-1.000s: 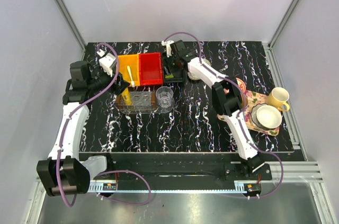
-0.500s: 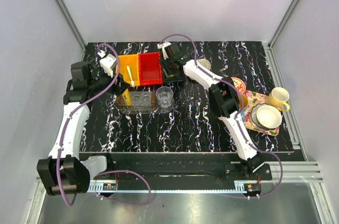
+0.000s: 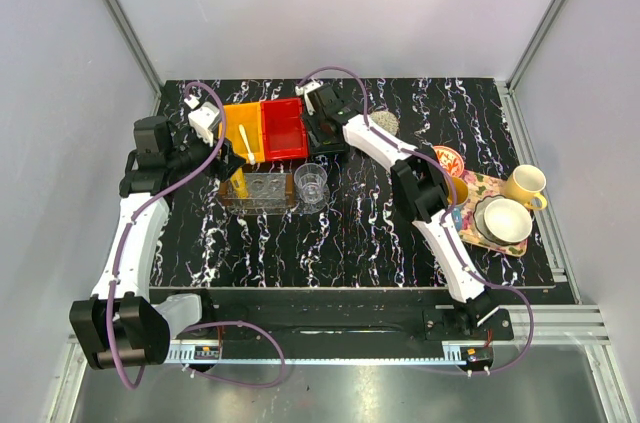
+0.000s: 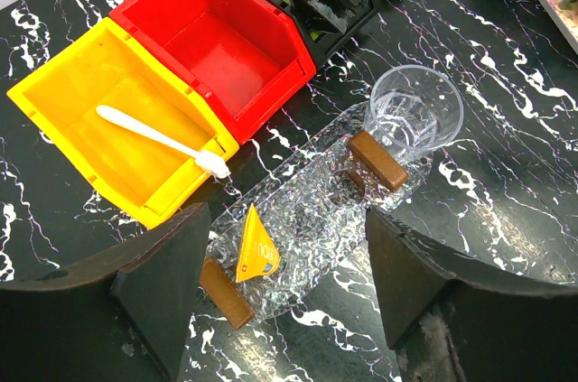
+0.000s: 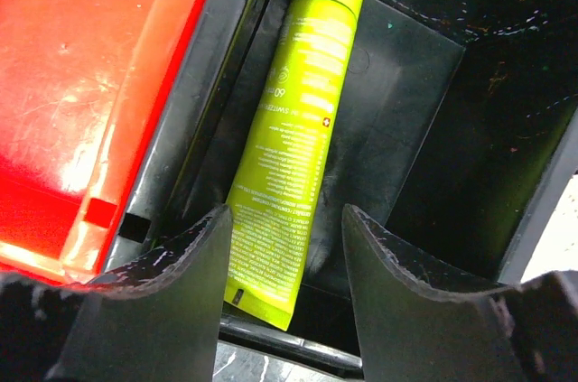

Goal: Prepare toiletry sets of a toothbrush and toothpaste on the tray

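**A:** How does the right end effector point(image 5: 287, 219) stand?
**B:** Its fingers are spread wide and grip nothing. It hangs over the black bin point(image 5: 415, 102), one finger on each side of the crimped end of the green tube point(image 5: 293, 147). The tube lies flat on the bin floor along the left wall. I cannot tell whether the fingers touch it.
**A:** And the left end effector point(image 4: 287, 237)?
**B:** It is also wide open and empty, hovering above the tray point(image 4: 307, 206).
**A:** What is at the tray?
**B:** The yellow tube point(image 4: 256, 248) is at its left end and a clear cup point(image 4: 415, 116) at its right end.
**A:** The toothbrush point(image 4: 163, 138)?
**B:** It lies aslant in the yellow bin point(image 4: 81, 120), just beyond the tray. The red bin point(image 4: 221, 43) touches that bin's right side, and the black bin comes next, all on the marbled surface point(image 4: 506, 174).
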Tool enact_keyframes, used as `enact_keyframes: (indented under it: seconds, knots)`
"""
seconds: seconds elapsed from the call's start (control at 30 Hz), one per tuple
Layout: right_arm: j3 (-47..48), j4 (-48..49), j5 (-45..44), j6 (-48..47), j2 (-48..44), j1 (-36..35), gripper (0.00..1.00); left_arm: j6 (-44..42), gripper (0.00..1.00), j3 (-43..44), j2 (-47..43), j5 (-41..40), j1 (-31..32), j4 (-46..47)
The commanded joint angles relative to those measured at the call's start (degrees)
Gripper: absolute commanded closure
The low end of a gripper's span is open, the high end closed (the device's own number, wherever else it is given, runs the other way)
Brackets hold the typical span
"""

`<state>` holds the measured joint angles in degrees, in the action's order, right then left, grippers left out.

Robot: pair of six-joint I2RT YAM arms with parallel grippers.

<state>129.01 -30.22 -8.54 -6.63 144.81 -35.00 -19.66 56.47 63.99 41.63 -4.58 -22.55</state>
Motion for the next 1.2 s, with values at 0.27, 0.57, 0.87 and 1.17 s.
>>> enact_keyframes:
  seconds: [0.27,0.57,0.87,1.17]
  knots:
    - [1.77,-3.62,-2.1,-0.31,3.11,-0.5,0.5,-0.55,0.27,-1.18,0.44,1.62,0.1,3.21]
    - [1.59,-3.62,-1.66,-0.13,2.14,-0.5,0.71,-0.47,0.27,-1.19,0.26,1.62,0.1,3.21]
    - [4.14,-5.03,-1.66,-0.05,1.26,-0.5,0.9,-0.73,0.27,-1.45,0.26,0.74,0.1,3.21]
    - [5.99,-5.82,-3.33,-0.48,-0.5,-0.5,1.0,-0.91,0.27,-1.45,0.17,0.3,0.1,3.21]
